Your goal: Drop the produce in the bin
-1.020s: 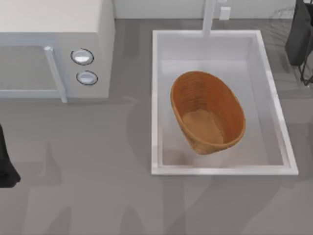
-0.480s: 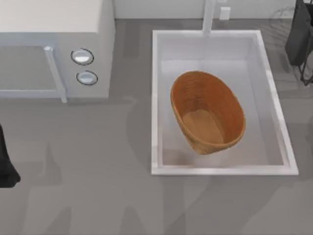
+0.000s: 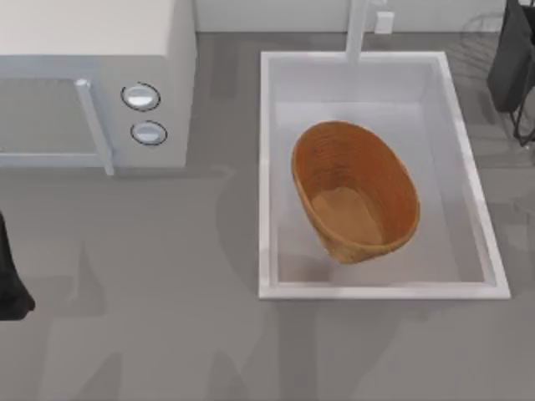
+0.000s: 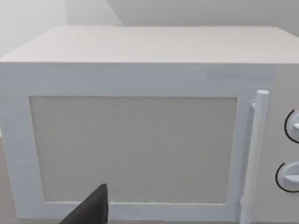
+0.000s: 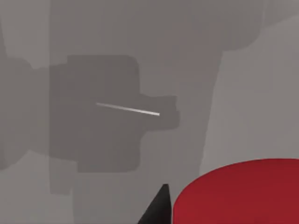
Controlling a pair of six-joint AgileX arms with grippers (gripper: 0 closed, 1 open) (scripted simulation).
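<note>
- A grey countertop (image 3: pixel 167 317) spreads across the scene, mottled with soft shadows.
- A white microwave (image 3: pixel 92 83) with two round dials (image 3: pixel 140 97) sits at its left.
- A white rectangular sink basin (image 3: pixel 267 167) lies at the right, beneath a white faucet (image 3: pixel 358 29).

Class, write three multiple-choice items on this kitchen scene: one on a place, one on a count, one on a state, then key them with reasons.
1. Where does the basket stand?
A. on the microwave
B. inside the white sink basin
C. on the grey counter

2. How many round knobs does the microwave front show?
A. two
B. four
C. none

3. What is the basket's state?
A. full of fruit
B. upside down
C. empty, opening upward

Answers: 1 B, the basin's rim surrounds it in the top view; 2 A, two knobs sit stacked beside the door handle; 3 C, its bare flat bottom shows.
</note>
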